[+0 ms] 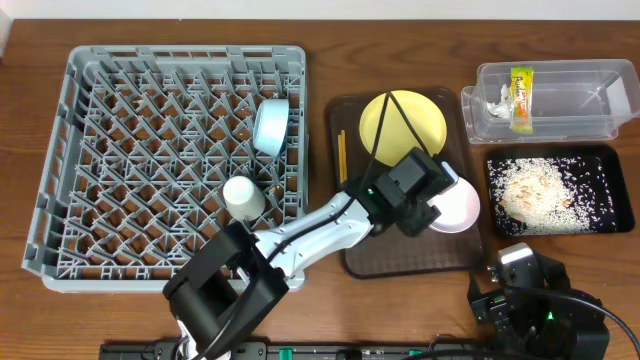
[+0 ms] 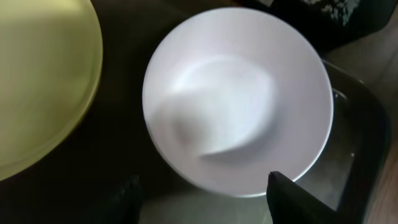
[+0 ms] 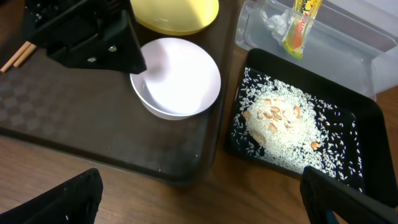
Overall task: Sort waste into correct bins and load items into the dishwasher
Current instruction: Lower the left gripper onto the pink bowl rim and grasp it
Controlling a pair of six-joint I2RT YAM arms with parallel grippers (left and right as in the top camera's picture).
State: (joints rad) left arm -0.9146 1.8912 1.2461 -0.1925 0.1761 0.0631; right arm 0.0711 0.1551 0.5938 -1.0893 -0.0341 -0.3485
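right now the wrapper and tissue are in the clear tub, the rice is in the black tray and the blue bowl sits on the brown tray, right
Not quite: the overhead view shows the blue bowl in the grey rack, not on the brown tray. The wrapper and tissue are in the clear tub and the rice is in the black tray.

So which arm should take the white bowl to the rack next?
Left. The left end effector is open at the white bowl on the brown tray, with the rack to that side. The right end effector sits back near the table edge, clear of the bowl.
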